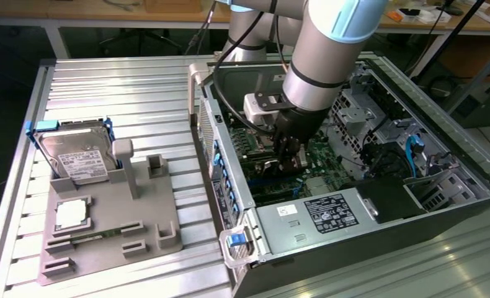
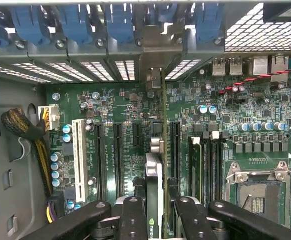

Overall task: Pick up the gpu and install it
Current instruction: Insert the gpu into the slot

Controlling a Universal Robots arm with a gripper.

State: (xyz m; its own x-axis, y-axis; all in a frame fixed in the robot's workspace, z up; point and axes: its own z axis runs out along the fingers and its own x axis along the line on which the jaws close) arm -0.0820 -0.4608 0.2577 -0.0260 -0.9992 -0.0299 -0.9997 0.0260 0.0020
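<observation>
Exterior view: the arm reaches down into an open computer case (image 1: 228, 186) lying on a ribbed metal table (image 1: 121, 87), its gripper (image 1: 285, 162) low over the green motherboard (image 1: 324, 162). A dark object sits between the fingers there, too hidden to make out. At the exterior view's left, a grey holder (image 1: 104, 236) carries a hard drive (image 1: 78, 155) standing on edge, a processor (image 1: 71, 212) and a memory stick (image 1: 86, 235).

Wrist view: the gripper (image 2: 155, 212) is clamped on the gpu (image 2: 155, 200), held edge-on between two black fingers (image 2: 133, 217). The card stands upright over the motherboard (image 2: 245, 107), lined up along the expansion slots (image 2: 118, 155), its metal bracket (image 2: 155, 80) at the case's rear slot wall. Whether it is fully seated cannot be told.
</observation>
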